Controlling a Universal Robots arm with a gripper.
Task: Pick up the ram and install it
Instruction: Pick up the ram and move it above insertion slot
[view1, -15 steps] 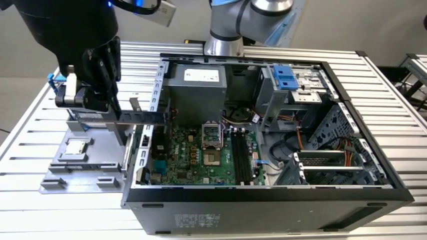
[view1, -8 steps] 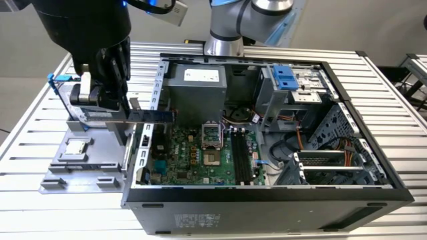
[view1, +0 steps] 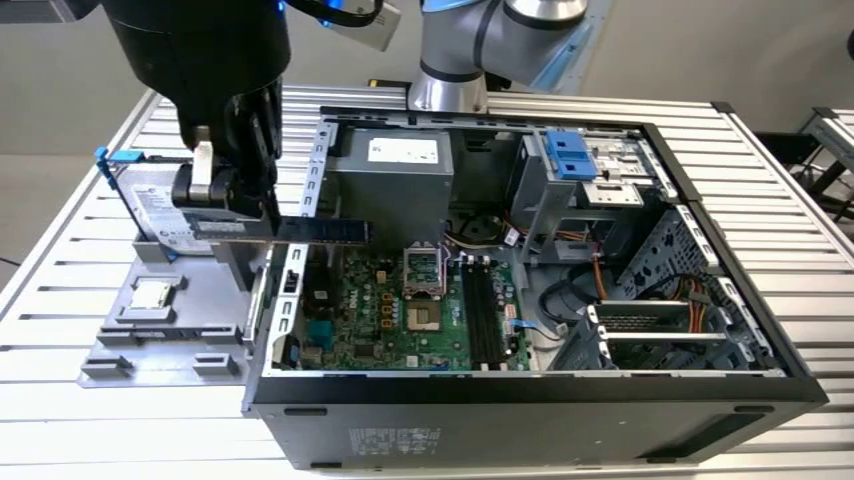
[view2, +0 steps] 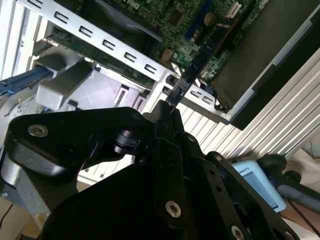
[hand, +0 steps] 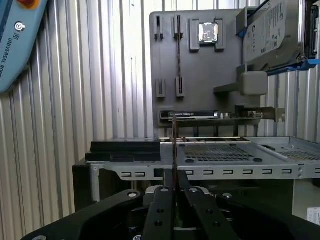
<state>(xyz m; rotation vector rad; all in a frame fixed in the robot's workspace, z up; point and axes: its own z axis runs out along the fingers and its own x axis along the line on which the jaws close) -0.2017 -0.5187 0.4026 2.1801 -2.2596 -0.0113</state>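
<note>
My gripper (view1: 244, 215) is shut on the ram (view1: 327, 231), a thin dark stick held level above the left wall of the open computer case (view1: 534, 395). The stick's free end reaches over the green motherboard (view1: 387, 320). In both wrist views the ram (view2: 192, 70) (hand: 173, 145) shows edge-on, sticking out from between the closed black fingers (view2: 170, 150) (hand: 159, 200). The black memory slots (view1: 483, 315) lie on the motherboard, lower and toward the exterior view's right of the stick.
A grey holder tray (view1: 174, 325) with a processor chip (view1: 151, 293) sits on the slatted table left of the case. A silver hard drive with a blue bracket (view1: 154, 205) stands behind my gripper. The power supply (view1: 394, 175), cables and drive bays (view1: 587, 165) crowd the case's far side.
</note>
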